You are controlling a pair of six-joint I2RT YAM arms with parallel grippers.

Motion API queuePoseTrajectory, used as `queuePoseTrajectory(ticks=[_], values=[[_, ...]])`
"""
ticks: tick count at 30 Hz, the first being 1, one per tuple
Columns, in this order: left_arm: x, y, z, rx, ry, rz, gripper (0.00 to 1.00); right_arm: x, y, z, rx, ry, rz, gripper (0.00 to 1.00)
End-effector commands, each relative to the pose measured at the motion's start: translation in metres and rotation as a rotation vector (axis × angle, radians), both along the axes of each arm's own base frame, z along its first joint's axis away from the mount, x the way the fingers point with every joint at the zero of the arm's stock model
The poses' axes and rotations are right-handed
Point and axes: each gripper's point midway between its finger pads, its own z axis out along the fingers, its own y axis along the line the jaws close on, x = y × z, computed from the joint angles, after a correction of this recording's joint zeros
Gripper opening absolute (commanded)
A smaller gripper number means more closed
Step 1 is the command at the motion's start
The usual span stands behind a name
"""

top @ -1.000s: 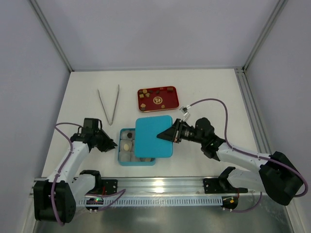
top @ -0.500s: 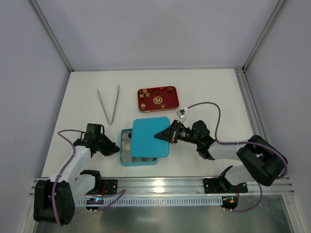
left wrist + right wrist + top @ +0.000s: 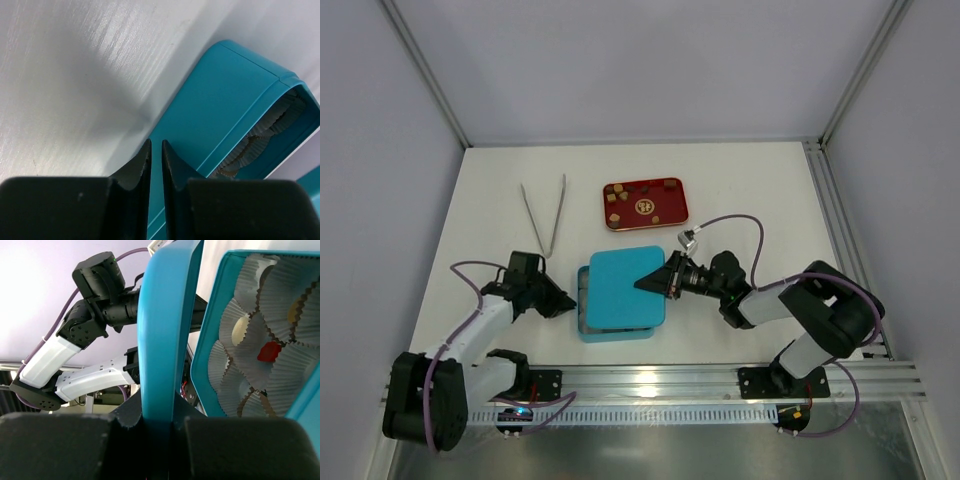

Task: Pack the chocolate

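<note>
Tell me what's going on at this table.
The right gripper clamps the edge of a teal lid, held over the teal box so it covers most of it. Inside, white paper cups hold chocolate pieces, one red. The left gripper is shut and sits at the box's left wall. More chocolate lies on the red tray beyond, with metal tongs to its left.

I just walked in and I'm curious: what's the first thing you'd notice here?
The big teal lid in the middle of the table, pinched by its edge in the right claw and held partly over the teal box. The left claw sits shut at the box's left side. Behind them, a red tray holds little chocolate pieces, with metal tongs to its left.
</note>
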Motion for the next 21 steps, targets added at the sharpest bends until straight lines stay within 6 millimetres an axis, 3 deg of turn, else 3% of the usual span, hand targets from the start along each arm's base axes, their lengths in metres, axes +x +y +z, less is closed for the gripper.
queuePoseTrajectory(ticks=[1,9,21], values=[[0.022,-0.006,0.015,-0.012,-0.077,-0.002,0.11,0.0,0.002,0.028,0.114,-0.087,0.016,0.04],[0.026,-0.01,0.015,-0.011,-0.077,-0.019,0.12,0.002,0.005,0.016,0.107,-0.061,0.024,0.04],[0.031,-0.013,0.013,-0.003,-0.071,-0.055,0.12,0.002,0.011,0.017,0.143,-0.06,0.051,0.04]])
